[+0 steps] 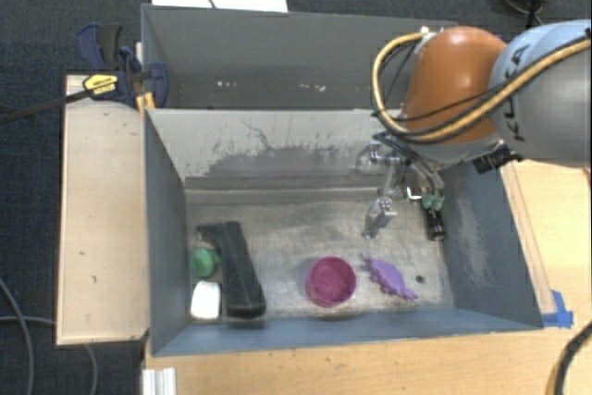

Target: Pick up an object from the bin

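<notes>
My gripper (pixel 405 219) hangs over the right half of the bin floor, open, with a silver finger (pixel 378 217) on the left, a dark one on the right and nothing between them. Just in front of it lies a small flat purple toy figure (pixel 389 277). To that figure's left stands a round magenta cup (pixel 330 280), mouth up. Both rest on the floor near the front wall, apart from the fingers.
In the front left corner lie a long black block (pixel 240 269), a small green round piece (pixel 203 262) and a white piece (pixel 205 300), close together. The orange-covered wrist and its cables stand over the bin's right back part.
</notes>
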